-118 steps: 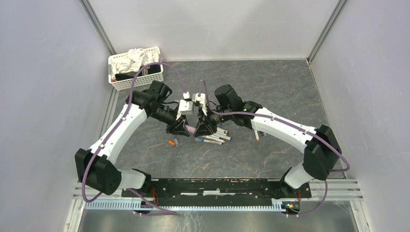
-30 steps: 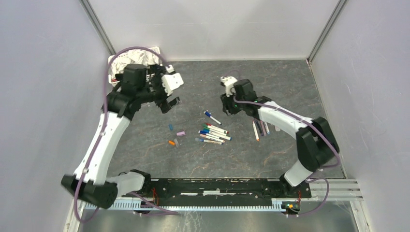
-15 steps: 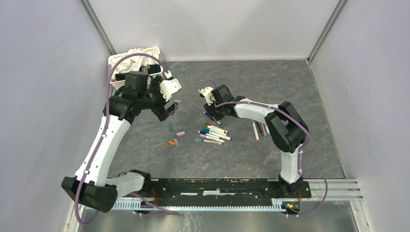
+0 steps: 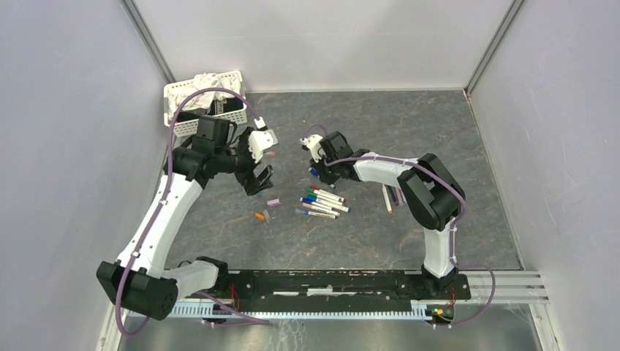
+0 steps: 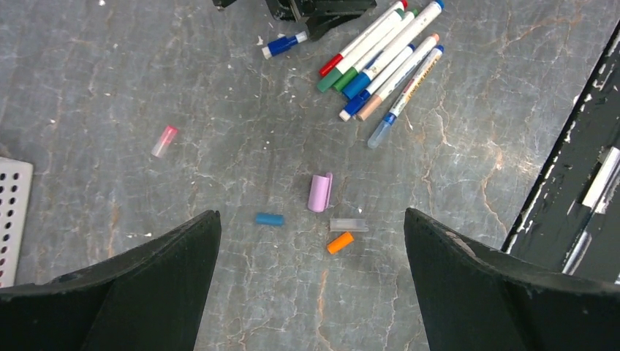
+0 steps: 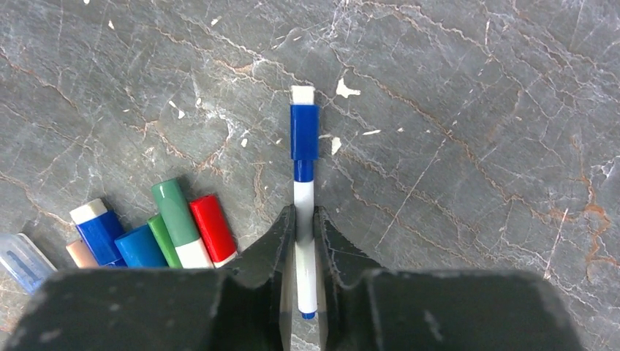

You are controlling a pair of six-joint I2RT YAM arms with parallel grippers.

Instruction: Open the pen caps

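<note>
1. Table (image 6: 475, 110): matt grey stone-look, veined, flecked white.
2. Caps (image 6: 213, 228): smooth, glossy coloured plastic.
3. Pen (image 6: 304, 197): smooth white plastic barrel.
4. Basket (image 5: 11, 219): white perforated plastic, matt.
5. Fingers (image 5: 146, 292): matt black, faintly grainy.

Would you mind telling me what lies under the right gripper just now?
A blue-capped pen lies on the table beneath the right gripper, its white barrel pinched between the fingers, cap sticking out beyond them. Whatever lies under the gripper body itself is hidden.
</note>
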